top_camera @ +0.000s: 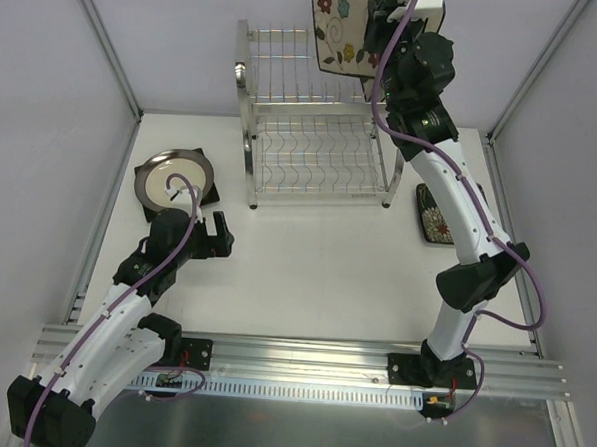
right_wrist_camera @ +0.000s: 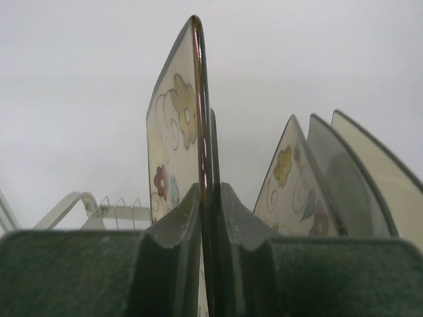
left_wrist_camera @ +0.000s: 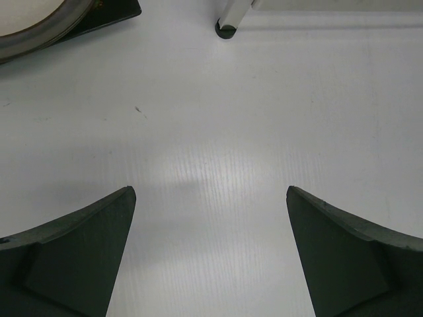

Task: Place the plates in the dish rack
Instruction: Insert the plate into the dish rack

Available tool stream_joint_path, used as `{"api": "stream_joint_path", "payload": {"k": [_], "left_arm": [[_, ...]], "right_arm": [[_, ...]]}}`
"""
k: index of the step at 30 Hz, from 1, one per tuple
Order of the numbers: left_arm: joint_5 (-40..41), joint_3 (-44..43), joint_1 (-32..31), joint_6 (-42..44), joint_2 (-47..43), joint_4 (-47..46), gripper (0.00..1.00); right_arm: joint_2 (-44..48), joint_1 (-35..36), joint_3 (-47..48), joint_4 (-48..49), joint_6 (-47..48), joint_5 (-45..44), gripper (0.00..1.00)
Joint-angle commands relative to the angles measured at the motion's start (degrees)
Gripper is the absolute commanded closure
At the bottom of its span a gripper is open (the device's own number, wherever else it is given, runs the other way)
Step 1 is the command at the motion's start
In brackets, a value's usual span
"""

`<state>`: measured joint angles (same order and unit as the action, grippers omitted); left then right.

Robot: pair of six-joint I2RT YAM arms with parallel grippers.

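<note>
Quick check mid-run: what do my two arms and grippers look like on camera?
Both the left arm and right arm have white link shells, black joints and a purple cable looped along them. The left gripper and right gripper have dark, matte, wedge-shaped fingers.

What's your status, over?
Right end effector shut on cream floral square plate above chrome wire dish rack. Left end effector open over white table. Round cream plate left of rack.

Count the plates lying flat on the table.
3. A round cream plate sits on a dark square plate left of the dish rack; a dark flowered plate lies right of it, partly behind the right arm. Others may be hidden.
</note>
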<state>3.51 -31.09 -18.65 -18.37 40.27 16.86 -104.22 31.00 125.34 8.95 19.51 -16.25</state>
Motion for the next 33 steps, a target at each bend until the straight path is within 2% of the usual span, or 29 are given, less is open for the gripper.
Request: {"api": "stream_joint_path", "payload": {"k": [1, 18, 33], "left_arm": [[-0.43, -0.73, 0.37, 1.14, -0.19, -0.25, 0.01], [0.27, -0.02, 0.37, 1.67, -0.63, -0.78, 0.01], [0.98, -0.02, 0.37, 2.02, -0.19, -0.87, 0.01]], "right_arm": [[4.73, 0.20, 3.95, 28.91, 3.50, -1.59, 0.99], [-0.19, 0.20, 2.19, 40.97, 18.80, -4.23, 0.99], [-7.75, 0.20, 5.97, 41.85, 23.29, -5.63, 0.99]]}}
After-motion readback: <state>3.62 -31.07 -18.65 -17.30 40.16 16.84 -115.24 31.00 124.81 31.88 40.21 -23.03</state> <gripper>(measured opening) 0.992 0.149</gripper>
